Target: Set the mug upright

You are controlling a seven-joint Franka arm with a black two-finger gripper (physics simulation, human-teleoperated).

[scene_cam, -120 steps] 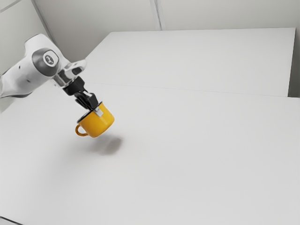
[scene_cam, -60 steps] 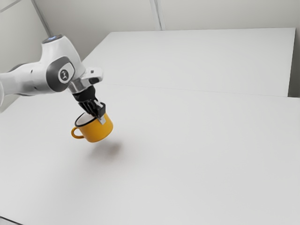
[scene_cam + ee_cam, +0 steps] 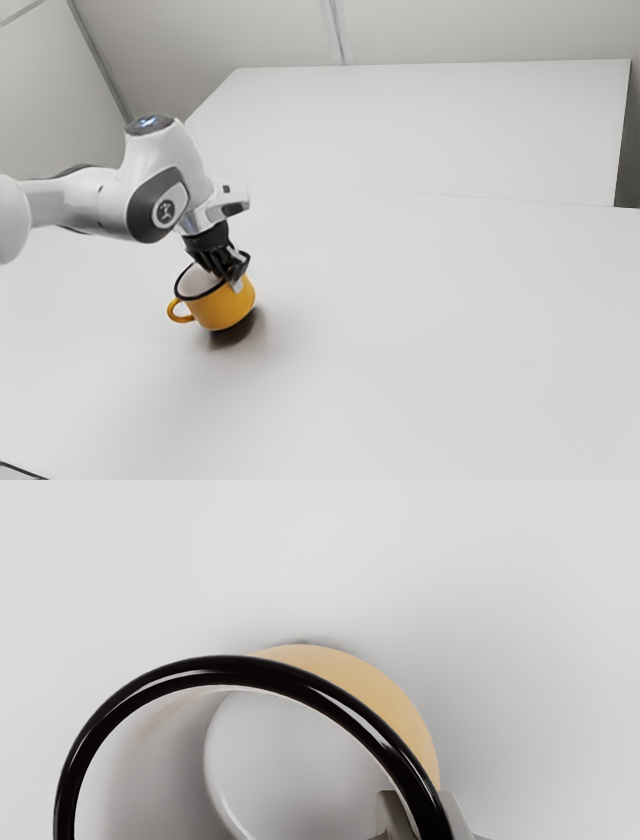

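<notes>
Exterior view shows the wide white table (image 3: 420, 350) spread beneath my white arm (image 3: 150, 192), which comes in from that view's left and bends down to the yellow mug (image 3: 222, 309). The mug is low over the table, its mouth facing up but tipped toward the exterior view's left; I cannot tell whether its base touches the tabletop. A dark shadow (image 3: 232, 335) lies close under it. My black pincer (image 3: 236, 283) is clamped on the mug's wall, across the black rim (image 3: 230, 666): in the wrist view one fingertip (image 3: 390, 812) sits inside, the other outside. The small handle (image 3: 181, 319) points toward the exterior view's left.
</notes>
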